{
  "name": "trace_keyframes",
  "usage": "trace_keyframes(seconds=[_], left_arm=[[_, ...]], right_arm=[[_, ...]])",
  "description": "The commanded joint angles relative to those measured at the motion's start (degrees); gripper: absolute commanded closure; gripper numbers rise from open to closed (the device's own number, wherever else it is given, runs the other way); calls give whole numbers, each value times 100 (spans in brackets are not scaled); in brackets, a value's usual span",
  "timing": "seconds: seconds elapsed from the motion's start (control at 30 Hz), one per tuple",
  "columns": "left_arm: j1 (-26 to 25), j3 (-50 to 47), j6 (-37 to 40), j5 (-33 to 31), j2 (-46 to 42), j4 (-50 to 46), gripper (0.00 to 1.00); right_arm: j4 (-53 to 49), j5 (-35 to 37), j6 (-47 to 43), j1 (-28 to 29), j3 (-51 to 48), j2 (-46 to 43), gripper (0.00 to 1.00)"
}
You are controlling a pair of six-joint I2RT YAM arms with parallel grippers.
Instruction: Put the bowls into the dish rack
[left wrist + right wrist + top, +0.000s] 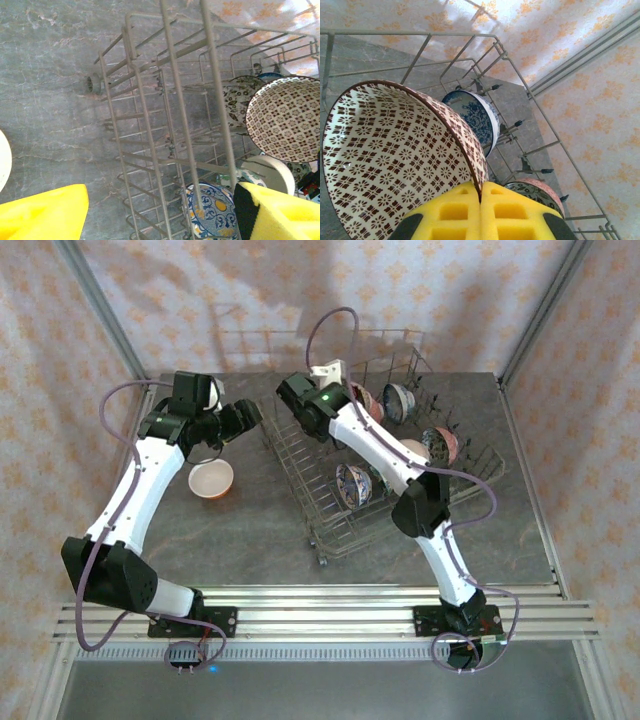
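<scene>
Right gripper [481, 200] is pinched on the rim of the brown-patterned bowl [395, 155], over the rack [300, 465] toward its 11 o'clock end. Keep the bowl on edge, lower it between free tines, clear of the blue bowl [475, 117] at its 3 o'clock, then let go. Your left gripper [243, 418] hangs wide open at the rack's 9 o'clock.

Brown-patterned bowl [390, 155] partly beyond the right wrist view's lower edge; pinkish bowl [540, 189] half behind yellow pads [520, 215].

Overhead view; 2 close wrist views share the dish rack [293, 452]
</scene>
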Motion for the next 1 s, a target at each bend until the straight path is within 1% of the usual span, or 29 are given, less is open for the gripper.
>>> trace_keyframes(seconds=[0.0,0.2,0.53,0.97], left_arm=[[73,-101,194,74,-154,-159,22],[117,-89,249,79,-179,-206,22],[130,-123,234,40,-234,-240,22],[130,-97,240,-48,-320,-355,22]], right_arm=[[-191,783,192,-21,255,37,100],[-110,959,62,-2,254,272,100],[143,1057,-288,68,280,571,100],[290,709,-481,112,490,996,100]])
